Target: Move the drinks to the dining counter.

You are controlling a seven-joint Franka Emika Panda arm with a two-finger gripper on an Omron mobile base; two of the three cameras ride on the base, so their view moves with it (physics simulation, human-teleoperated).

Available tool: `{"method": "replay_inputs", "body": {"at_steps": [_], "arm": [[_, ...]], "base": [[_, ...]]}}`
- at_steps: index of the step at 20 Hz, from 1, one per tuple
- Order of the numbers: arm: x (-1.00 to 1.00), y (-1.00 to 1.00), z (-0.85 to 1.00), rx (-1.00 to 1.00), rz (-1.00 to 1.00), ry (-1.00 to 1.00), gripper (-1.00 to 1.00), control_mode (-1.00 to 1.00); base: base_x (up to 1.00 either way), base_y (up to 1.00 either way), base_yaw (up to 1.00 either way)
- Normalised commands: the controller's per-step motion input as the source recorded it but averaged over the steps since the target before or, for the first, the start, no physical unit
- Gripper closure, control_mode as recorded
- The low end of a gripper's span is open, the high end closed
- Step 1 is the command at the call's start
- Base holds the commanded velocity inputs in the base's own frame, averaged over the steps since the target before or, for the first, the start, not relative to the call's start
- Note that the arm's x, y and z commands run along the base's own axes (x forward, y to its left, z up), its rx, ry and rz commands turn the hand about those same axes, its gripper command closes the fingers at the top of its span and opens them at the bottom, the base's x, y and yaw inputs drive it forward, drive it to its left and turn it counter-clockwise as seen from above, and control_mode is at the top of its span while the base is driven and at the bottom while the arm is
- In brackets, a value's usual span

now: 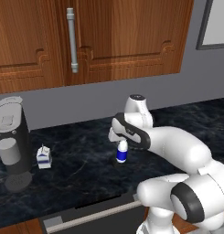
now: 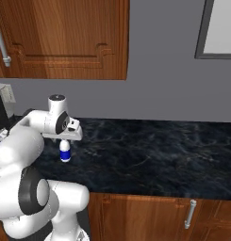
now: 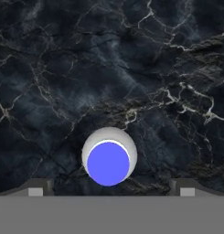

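Observation:
A small white bottle with a blue label and blue cap (image 1: 122, 153) (image 2: 65, 152) stands upright on the black marble counter (image 1: 81, 169) under the wooden wall cupboards. My gripper (image 1: 118, 138) (image 2: 69, 138) hangs directly above it, pointing down, open and holding nothing. In the hand view the bottle's blue cap (image 3: 108, 163) sits between my two fingertips (image 3: 38, 190), with my gripper (image 3: 110, 191) wide on either side of it and not touching. A small white-and-blue gabled carton (image 1: 44, 156) stands further left on the same counter. The dining counter is out of view.
A black-and-grey coffee machine (image 1: 11, 141) stands at the counter's left end, close to the carton. Wooden cupboard doors with a metal handle (image 1: 72, 40) hang above. The counter runs on to the right (image 2: 154, 150). A window frame (image 2: 219, 28) is at the upper right.

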Motion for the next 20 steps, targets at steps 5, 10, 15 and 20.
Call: {"method": "replay_inputs", "body": {"at_steps": [5, 10, 15, 20], "arm": [[0.02, 0.00, -0.16, 0.00, 0.00, 0.00, -1.00, -1.00], [0.00, 0.00, -0.04, 0.00, 0.00, 0.00, -1.00, -1.00], [0.00, 0.00, 0.00, 0.00, 0.00, 0.00, -1.00, -1.00], [0.11, 0.02, -0.01, 0.00, 0.00, 0.00, -1.00, -1.00]], "base": [[0.00, 0.00, 0.00], [0.00, 0.00, 0.00], [0.00, 0.00, 0.00], [0.00, 0.00, 0.00]]}}
